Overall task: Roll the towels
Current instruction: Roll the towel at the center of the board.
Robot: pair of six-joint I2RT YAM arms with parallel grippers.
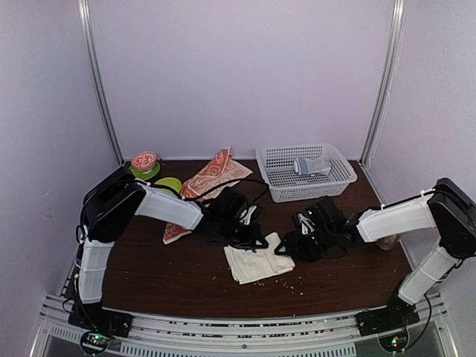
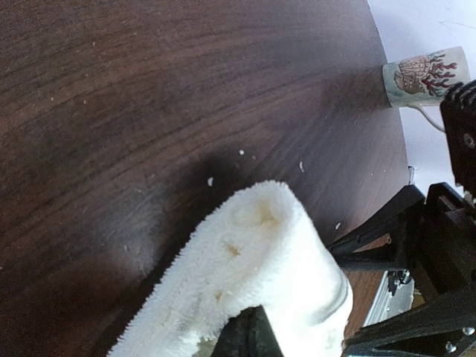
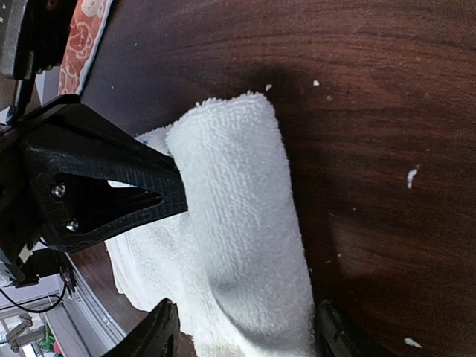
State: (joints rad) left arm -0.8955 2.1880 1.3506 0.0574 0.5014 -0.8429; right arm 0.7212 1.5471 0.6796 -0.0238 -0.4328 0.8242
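The white towel lies in the middle of the surface, part rolled. The left hand is clamped on its fold. The right hand has its fingers apart around the roll. With only one hand pinching, the soft roll may flop open. The orange-red towel, at eleven o'clock, lies flat, not rolled yet.

I'm looking into what is probably a robotics lab test cell. Plain lilac panels and metal posts box in a dark wooden counter. The left arm and right arm stand on a slotted aluminium rail along its near edge. A white basket sits near the far right corner.
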